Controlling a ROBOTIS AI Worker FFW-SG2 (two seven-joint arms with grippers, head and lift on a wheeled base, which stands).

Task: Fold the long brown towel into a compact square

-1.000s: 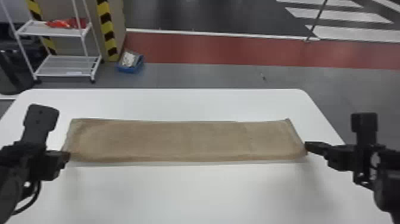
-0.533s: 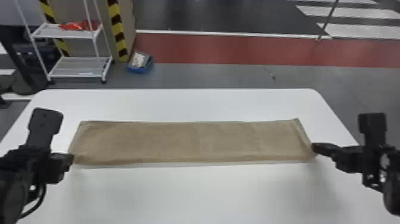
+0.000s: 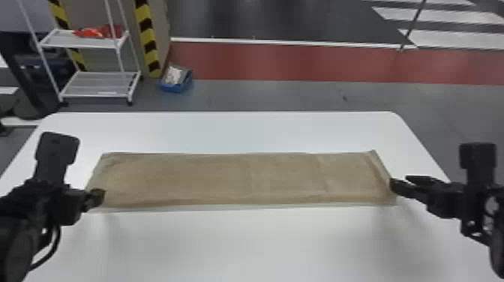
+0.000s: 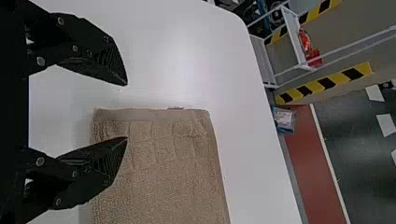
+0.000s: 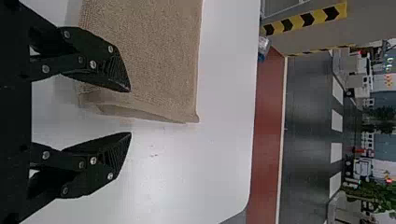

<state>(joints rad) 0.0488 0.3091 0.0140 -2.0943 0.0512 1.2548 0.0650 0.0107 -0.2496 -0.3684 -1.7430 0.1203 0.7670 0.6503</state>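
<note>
Left gripper and right gripper, fingers spread, flank the brown towel, likely soft, floppy, best pinched by its corners.

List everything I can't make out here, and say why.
- Underside of the towel: head view, hidden by its top.
- Whether a finger of the left gripper touches the towel: left wrist view, the finger covers the spot.
- Table's near edge: head view, cut off by the bottom edge.
- What the red items are: head view, too small.
</note>
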